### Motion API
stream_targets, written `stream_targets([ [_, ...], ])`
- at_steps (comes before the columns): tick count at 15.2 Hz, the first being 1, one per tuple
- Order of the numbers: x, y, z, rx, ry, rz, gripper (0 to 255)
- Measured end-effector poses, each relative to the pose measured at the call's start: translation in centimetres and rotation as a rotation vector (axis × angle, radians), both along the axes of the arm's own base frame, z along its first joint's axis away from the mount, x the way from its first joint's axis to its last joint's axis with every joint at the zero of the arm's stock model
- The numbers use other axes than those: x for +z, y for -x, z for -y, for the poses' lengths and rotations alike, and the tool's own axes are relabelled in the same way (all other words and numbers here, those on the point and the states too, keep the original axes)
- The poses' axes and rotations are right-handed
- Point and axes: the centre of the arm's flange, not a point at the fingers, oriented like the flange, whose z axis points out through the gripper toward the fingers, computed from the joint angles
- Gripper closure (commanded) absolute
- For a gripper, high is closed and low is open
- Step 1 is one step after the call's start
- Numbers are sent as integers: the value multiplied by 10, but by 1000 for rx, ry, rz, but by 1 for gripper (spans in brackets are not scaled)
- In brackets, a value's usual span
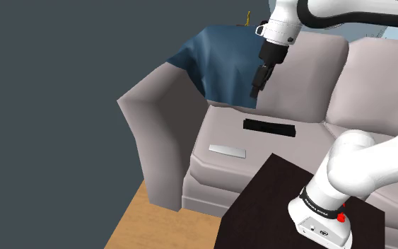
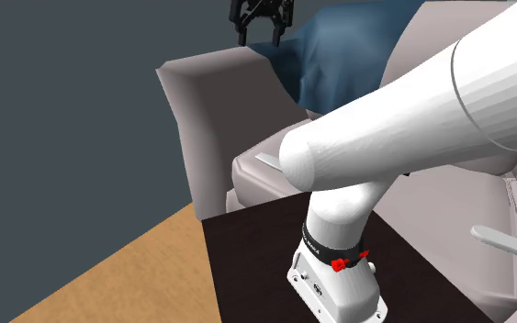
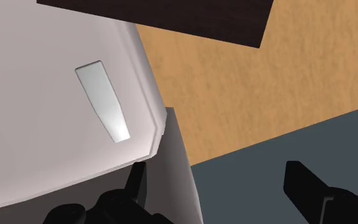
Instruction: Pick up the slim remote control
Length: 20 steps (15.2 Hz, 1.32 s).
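Nothing grasped yet: the black two-finger gripper (image 1: 254,90), jaws spread and empty, hangs well apart from the flat pale-grey rectangular remote (image 1: 227,151), probably the target.

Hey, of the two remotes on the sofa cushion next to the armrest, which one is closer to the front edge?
The light grey remote; the black remote lies farther back, toward the backrest.

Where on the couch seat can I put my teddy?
The seat cushion is bare beside the armrest, between the grey remote and the blue blanket. It is tighter between that remote and the black remote.
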Motion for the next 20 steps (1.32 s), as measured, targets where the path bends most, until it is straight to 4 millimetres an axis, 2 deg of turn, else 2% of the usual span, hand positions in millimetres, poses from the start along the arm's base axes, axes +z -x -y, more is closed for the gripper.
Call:
stream_targets([
  [2,-5,-2,2,4,2,-1,0],
  [5,-36,-12,11,27,11,-8,0],
  [13,-127,-47,36,100,41,-25,0],
  [16,-169,-56,42,128,52,-33,0],
  [20,-213,-74,58,166,67,-40,0],
])
